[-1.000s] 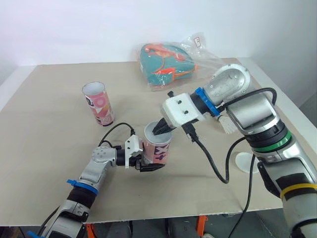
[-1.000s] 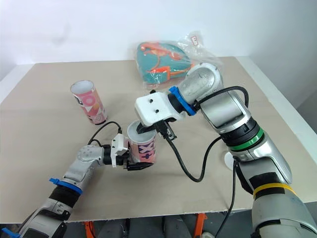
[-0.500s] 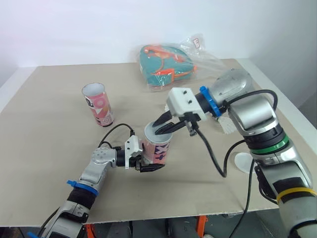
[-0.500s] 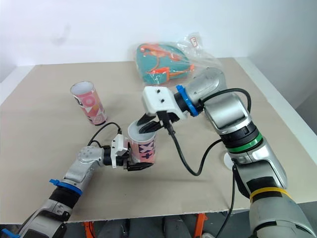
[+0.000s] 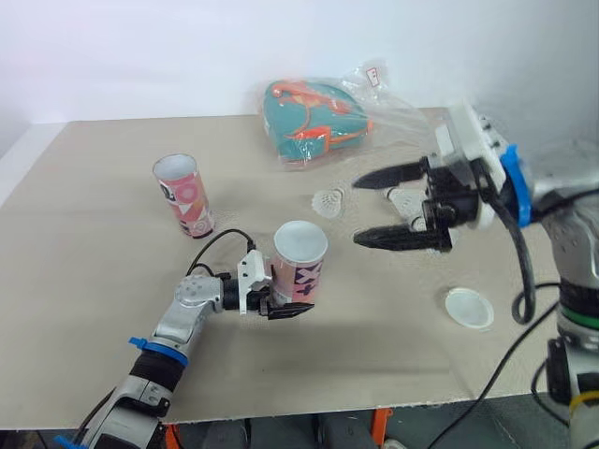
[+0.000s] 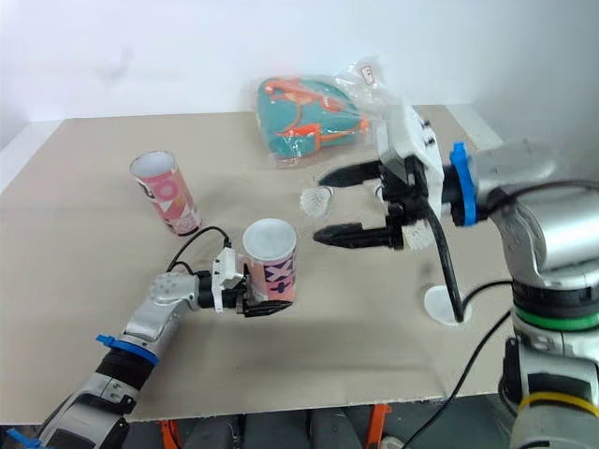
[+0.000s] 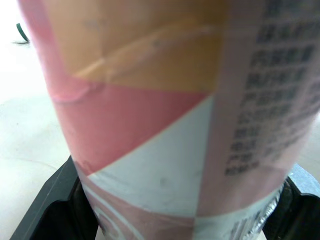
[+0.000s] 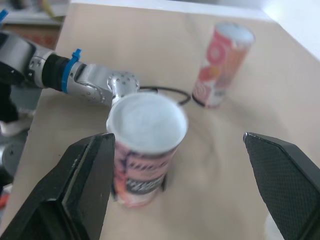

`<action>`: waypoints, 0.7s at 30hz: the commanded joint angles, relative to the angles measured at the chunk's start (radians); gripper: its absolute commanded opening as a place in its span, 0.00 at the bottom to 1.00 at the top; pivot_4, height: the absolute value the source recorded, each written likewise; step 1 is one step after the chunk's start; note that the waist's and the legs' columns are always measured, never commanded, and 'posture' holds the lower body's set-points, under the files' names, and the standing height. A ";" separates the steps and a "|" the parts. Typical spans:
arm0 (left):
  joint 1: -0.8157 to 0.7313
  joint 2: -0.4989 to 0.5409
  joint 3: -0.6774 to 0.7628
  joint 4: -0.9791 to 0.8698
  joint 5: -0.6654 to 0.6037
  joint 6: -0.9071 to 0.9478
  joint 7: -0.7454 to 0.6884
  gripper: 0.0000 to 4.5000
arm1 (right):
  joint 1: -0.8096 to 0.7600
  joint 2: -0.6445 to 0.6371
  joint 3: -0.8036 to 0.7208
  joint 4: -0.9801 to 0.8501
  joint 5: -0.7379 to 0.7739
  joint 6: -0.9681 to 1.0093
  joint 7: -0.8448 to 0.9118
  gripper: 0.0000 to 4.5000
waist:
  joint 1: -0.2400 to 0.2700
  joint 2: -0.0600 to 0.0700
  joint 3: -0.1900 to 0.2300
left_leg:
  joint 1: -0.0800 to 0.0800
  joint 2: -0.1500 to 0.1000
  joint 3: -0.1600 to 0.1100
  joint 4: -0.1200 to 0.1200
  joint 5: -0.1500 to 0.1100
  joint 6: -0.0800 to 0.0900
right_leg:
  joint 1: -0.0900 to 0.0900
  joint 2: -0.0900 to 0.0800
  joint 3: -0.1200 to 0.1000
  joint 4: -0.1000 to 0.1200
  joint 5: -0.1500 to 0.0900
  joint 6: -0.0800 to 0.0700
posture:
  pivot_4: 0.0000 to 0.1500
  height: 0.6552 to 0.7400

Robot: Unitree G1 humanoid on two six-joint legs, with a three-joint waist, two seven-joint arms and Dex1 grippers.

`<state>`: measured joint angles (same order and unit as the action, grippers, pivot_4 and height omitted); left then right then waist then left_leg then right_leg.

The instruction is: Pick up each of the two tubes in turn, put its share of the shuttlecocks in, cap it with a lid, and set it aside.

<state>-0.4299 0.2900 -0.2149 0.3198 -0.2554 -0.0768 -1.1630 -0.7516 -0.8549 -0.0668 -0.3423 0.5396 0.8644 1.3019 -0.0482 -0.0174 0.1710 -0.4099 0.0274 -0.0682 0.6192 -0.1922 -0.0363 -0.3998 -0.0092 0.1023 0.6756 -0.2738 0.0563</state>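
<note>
The left claw is clamped on the lower part of a pink-patterned tube. Its 2 black fingers press on opposite sides of the wall and hold the tube upright near the middle of the tabletop's front edge; whether the base touches the surface cannot be told. The tube's top shows as a flat white disc (a lid, by the look of it). A black cable loops over the tabletop just behind that claw. The second tube stands open-mouthed and leaning slightly, further back and toward the left edge, well apart from the held one. The right claw hangs above the tabletop nearer the right edge with its fingers spread wide and nothing between them, the tips pointing toward the held tube but well clear of it. 1 shuttlecock lies on the tabletop between the held tube and the far edge, just off the claw's tips. Another shuttlecock shows partly between the 2 spread fingers, on the tabletop beyond them. A loose lid lies flat toward the front right corner. At the far edge, about the middle, rests a clear plastic bag holding something teal and orange.
</note>
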 commanded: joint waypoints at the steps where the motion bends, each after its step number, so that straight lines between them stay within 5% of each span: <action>1: 0.009 0.021 -0.006 -0.034 0.003 0.056 -0.002 0.88 | 0.105 -0.022 -0.087 -0.108 0.057 0.035 -0.080 0.99 | 0.000 0.001 0.001 | 0.000 0.000 0.000 0.000 0.000 0.000 | 0.000 0.000 0.000 0.000 0.000 0.000 | 1.00 0.99; 3: 0.015 0.030 -0.014 -0.053 -0.006 0.079 -0.022 0.98 | 0.200 -0.024 -0.119 -0.152 0.080 0.048 -0.122 1.00 | 0.000 0.000 0.002 | 0.000 0.000 0.000 0.000 0.000 0.000 | 0.000 0.000 0.000 0.000 0.000 0.000 | 1.00 0.99; 8: 0.006 0.046 -0.004 -0.100 -0.052 0.153 -0.057 0.98 | 0.397 0.001 -0.114 -0.269 0.100 0.051 -0.223 1.00 | -0.001 -0.001 0.003 | -0.003 0.000 0.000 -0.001 0.000 0.000 | -0.002 0.000 0.000 -0.001 -0.001 0.001 | 1.00 0.99; 21: 0.015 0.119 0.028 -0.211 -0.101 0.236 -0.088 0.98 | 0.461 0.072 -0.034 -0.255 0.091 -0.014 -0.332 1.00 | 0.001 -0.007 0.008 | -0.006 0.001 0.000 0.000 -0.001 0.000 | -0.004 0.001 0.000 -0.004 0.000 0.002 | 1.00 0.99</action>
<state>-0.4217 0.4034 -0.2149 0.1427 -0.3360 0.1604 -1.2573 -0.2864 -0.7835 -0.0932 -0.5849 0.6160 0.8726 0.9760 -0.0467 -0.0244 0.1786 -0.4177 0.0282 -0.0688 0.6187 -0.1927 -0.0362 -0.4038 -0.0085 0.1020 0.6694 -0.2725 0.0584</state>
